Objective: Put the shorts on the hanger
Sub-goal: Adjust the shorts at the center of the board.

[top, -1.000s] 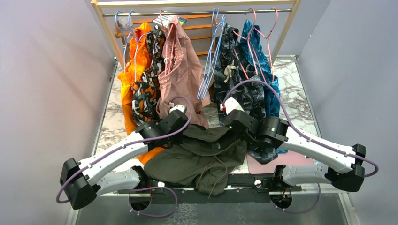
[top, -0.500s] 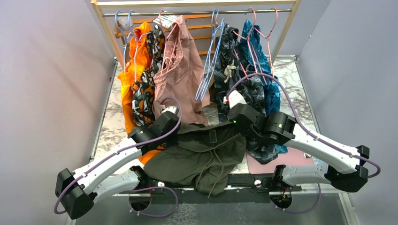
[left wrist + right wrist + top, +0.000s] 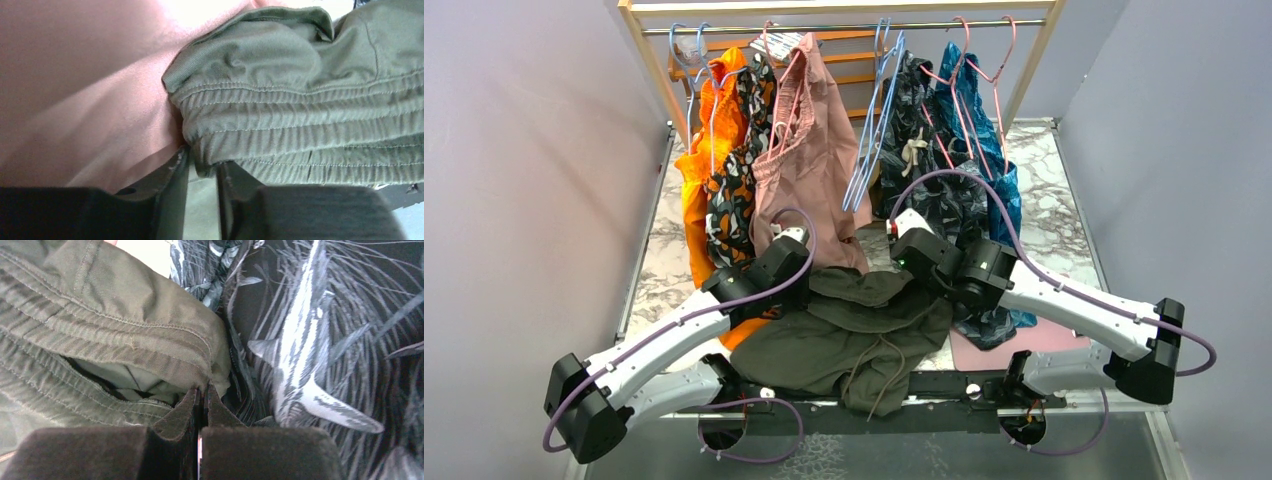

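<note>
Both claws at shorts (image 3: 854, 330): left gripper (image 3: 200, 161) narrowly parted about the waistband; right gripper (image 3: 201, 392) pinching its edge. Arms reach low and inward from the desk's (image 3: 1064, 200) near edge, where the cloth lies bunched. Light-blue hanger (image 3: 871, 142) on far rail (image 3: 844, 27); hung garments (image 3: 809, 150) crowd close behind.

Hanging clothes close off the far side under the rack rail (image 3: 844, 28): orange shorts (image 3: 696, 170), pink shorts (image 3: 809, 150), dark leaf-print shorts (image 3: 929, 190) and a teal garment (image 3: 989, 140). The only gap lies between the pink and the leaf-print pairs, and the light-blue hangers (image 3: 871, 130) dangle in it. The heaped olive shorts (image 3: 854, 335) fill the near middle, flanked by the left arm (image 3: 674, 325) and the right arm (image 3: 1064, 295). The table (image 3: 1069, 230) is bare at far right, with a thin strip at far left.
</note>
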Available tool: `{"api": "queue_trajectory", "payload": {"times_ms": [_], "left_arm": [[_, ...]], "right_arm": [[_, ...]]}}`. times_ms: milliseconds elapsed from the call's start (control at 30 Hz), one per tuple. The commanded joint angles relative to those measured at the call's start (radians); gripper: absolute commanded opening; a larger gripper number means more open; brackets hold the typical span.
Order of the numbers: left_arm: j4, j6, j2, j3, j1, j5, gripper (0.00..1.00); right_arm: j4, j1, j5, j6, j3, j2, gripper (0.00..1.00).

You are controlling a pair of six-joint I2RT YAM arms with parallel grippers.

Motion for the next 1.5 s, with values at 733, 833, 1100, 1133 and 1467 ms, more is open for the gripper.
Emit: {"api": "queue_trajectory", "payload": {"times_ms": [733,833,1100,1133,1467], "left_arm": [[0.007,0.058,-0.153,0.077,0.007,0.237,0.99],[0.005,0.075,-0.184,0.123,0.007,0.249,0.99],[0.158,0.162,-0.258,0.137,0.007,0.181,0.99],[0.199,0.167,-0.259,0.122,0.007,0.198,0.99],[0.601,0.297,-0.231,-0.075,0.007,0.447,0.99]], "right_arm": [[-0.005,-0.041,-0.392,-0.111,0.178,-0.166,0.56],[0.106,-0.04,-0.431,-0.136,0.2,-0.234,0.56],[0.579,-0.04,-0.289,-0.134,0.092,-0.377,0.6],[0.605,-0.04,-0.266,-0.123,0.104,-0.359,0.6],[0.691,-0.04,-0.117,-0.094,0.335,-0.099,0.68]]}}
